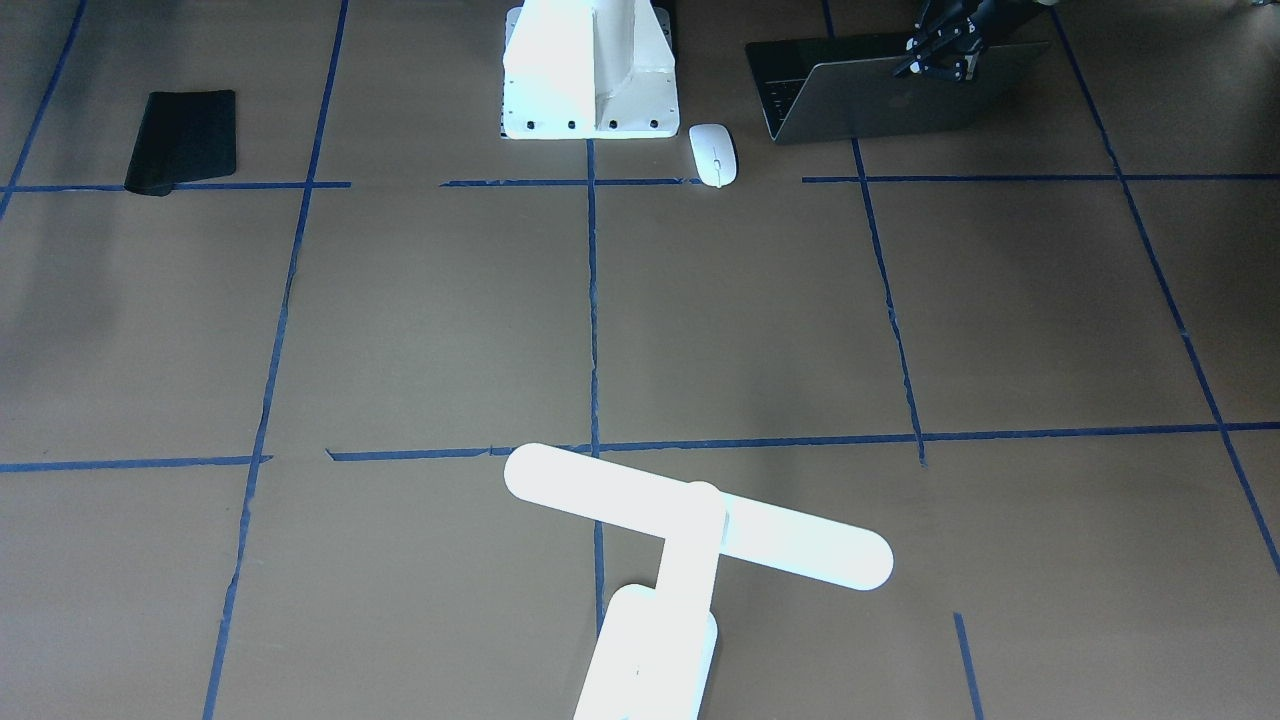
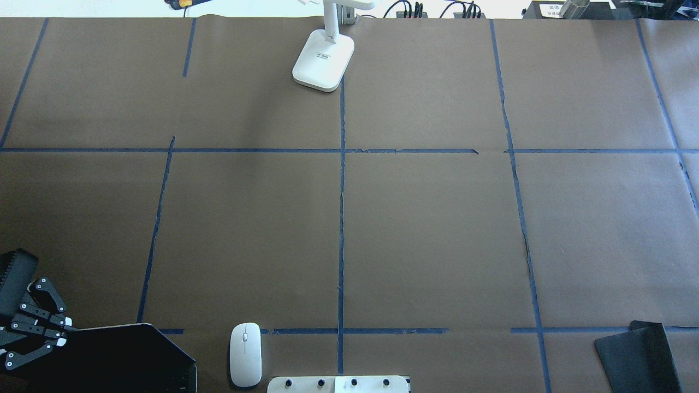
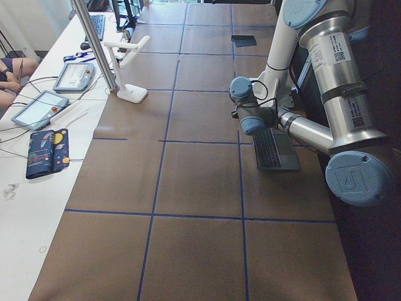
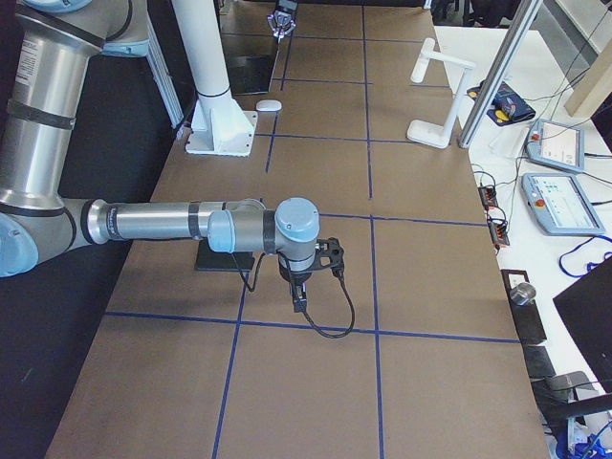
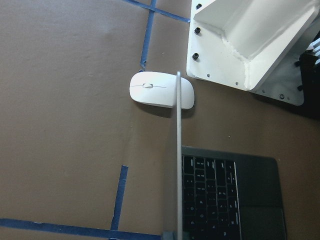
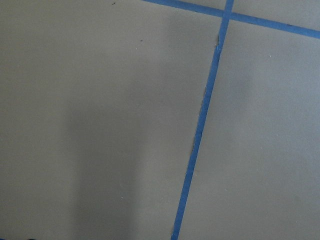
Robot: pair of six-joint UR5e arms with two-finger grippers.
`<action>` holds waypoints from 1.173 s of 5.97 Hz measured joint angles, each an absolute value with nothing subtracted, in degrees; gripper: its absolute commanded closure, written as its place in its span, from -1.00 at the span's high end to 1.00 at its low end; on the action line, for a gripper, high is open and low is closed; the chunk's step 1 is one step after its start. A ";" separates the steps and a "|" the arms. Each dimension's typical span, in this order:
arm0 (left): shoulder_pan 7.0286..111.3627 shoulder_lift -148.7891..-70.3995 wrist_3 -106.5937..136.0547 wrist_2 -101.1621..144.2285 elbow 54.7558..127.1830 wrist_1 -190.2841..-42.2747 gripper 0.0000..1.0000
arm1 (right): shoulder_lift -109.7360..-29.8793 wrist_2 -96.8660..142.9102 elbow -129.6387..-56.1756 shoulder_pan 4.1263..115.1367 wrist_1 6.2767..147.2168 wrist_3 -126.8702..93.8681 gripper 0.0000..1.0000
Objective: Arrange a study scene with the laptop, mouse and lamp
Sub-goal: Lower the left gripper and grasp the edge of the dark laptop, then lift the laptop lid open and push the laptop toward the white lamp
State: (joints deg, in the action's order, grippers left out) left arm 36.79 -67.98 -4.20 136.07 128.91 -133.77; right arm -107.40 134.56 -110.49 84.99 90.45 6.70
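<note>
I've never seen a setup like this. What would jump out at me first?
Probably the bright white lamp, its T-shaped head glaring at the operators' side of the table. Next, the half-open laptop at the robot's end, with the left gripper pinching its lid, and the white mouse beside it.

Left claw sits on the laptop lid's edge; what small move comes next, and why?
Probably close the left claw on the lid and pull the laptop toward the front camera. The laptop already stands open, keys showing in the left wrist view, so the lid seems done; the mouse beside it lies untouched.
</note>
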 measured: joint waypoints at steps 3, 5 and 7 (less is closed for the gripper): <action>48.94 -69.29 -13.83 142.66 128.29 -132.51 -1.00 | -107.32 134.56 -110.52 84.99 90.46 6.68 1.00; 54.70 -76.20 -26.68 143.09 127.77 -119.71 -1.00 | -107.32 134.56 -110.52 84.96 90.44 6.75 1.00; 58.28 -89.95 -33.69 142.72 125.21 -103.42 -1.00 | -107.32 134.56 -110.48 84.97 90.44 6.77 1.00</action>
